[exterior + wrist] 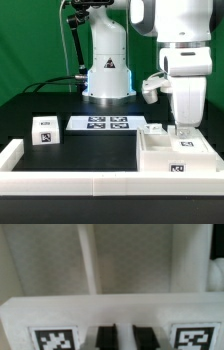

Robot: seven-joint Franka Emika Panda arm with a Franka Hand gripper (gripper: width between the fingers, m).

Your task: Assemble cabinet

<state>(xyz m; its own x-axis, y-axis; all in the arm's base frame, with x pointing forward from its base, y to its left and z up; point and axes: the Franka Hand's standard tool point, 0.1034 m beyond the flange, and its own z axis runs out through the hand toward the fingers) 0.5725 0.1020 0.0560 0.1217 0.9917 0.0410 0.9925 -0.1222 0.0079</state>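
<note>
The cabinet body (176, 157), a large white open box with a tag on its front, lies at the exterior view's right by the front wall. My gripper (183, 130) reaches straight down onto a tagged white door panel. In the wrist view my two black fingertips (105, 338) stand close together with a thin white edge between them. My gripper (125, 338) is shut on the raised handle of that panel, with a tag on either side. A small white tagged cabinet piece (41, 130) stands at the left. A small white block sits at the body's far left corner.
The marker board (104, 124) lies flat in the middle in front of the robot's base (107, 75). A long low white border wall (90, 183) runs along the front and turns up at the left (10, 153). The table is black.
</note>
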